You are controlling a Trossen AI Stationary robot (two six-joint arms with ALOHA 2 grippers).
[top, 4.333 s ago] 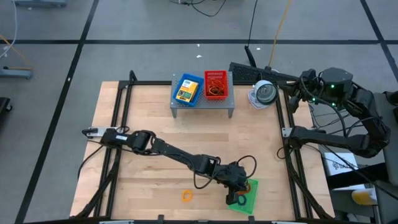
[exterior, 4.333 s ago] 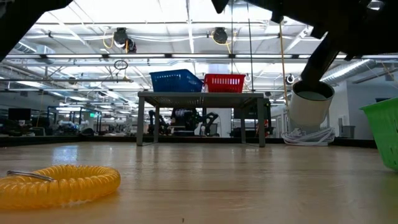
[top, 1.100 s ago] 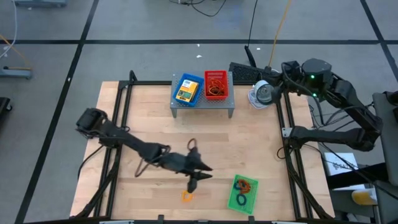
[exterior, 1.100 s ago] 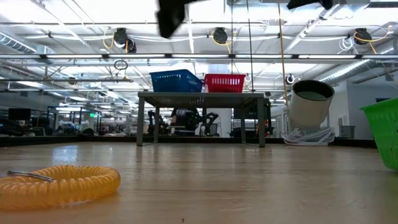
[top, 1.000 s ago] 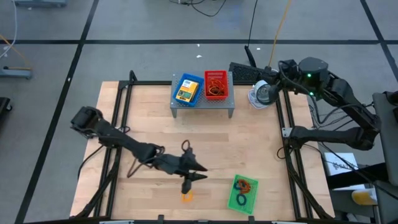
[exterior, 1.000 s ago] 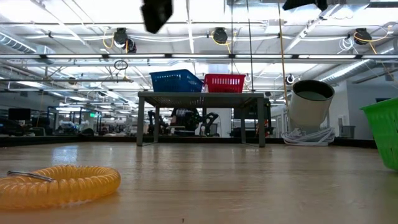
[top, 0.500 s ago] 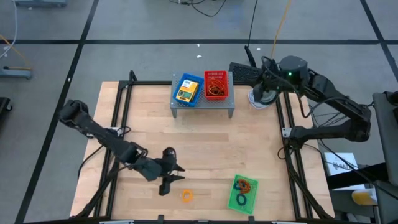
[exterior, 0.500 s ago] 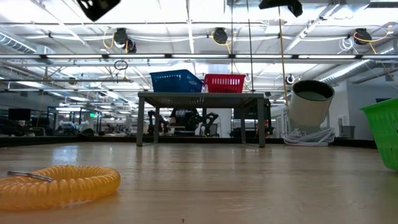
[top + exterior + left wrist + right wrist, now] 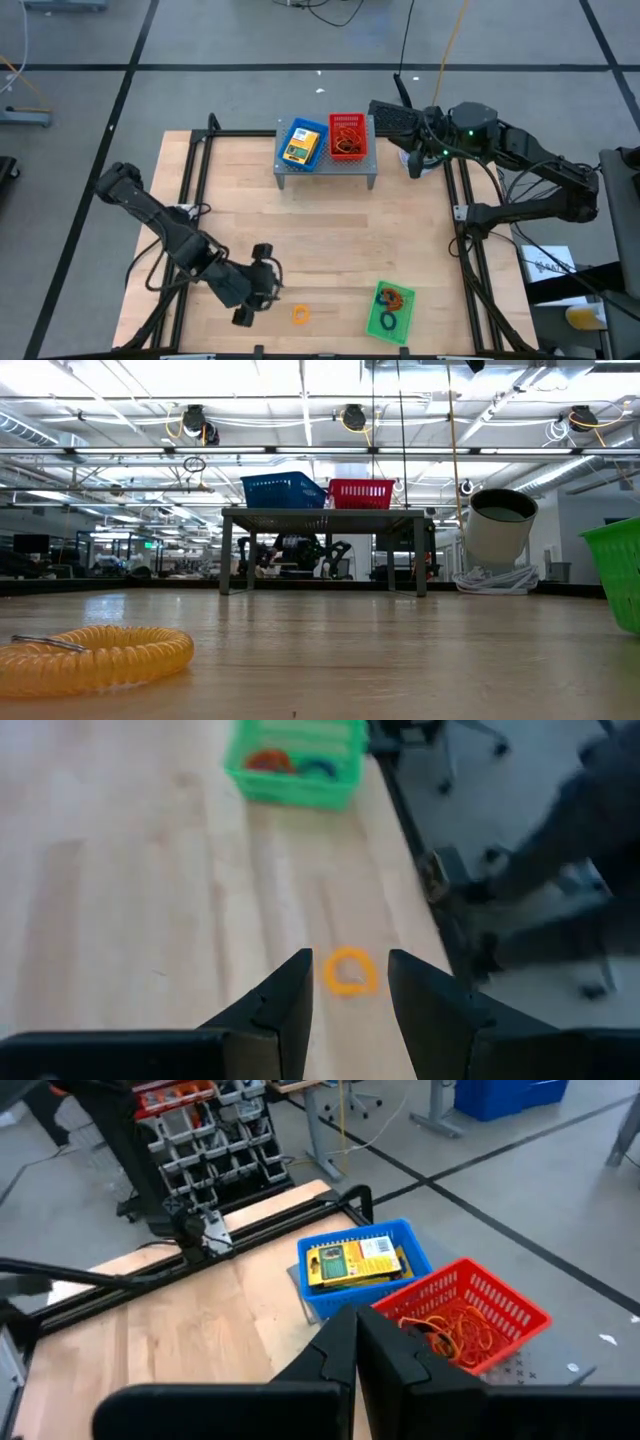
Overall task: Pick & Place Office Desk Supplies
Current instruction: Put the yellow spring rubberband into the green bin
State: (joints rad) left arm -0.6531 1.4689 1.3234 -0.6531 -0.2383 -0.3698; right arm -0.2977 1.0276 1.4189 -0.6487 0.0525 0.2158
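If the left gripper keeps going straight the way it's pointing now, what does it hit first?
Most likely the small orange coiled ring lying on the wooden table: it sits centred between the open left gripper fingers. The green plastic mesh tray lies farther on. Depth is uncertain.

Three mesh trays, one orange ring

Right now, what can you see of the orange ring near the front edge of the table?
The orange ring is a small coiled loop, plastic by its look, with a thin dark piece lying across one side. It lies flat on the bare wooden table, touching nothing else, left of the green tray. The left gripper, open, is beside it, not touching; in the left wrist view the ring shows between its fingers.
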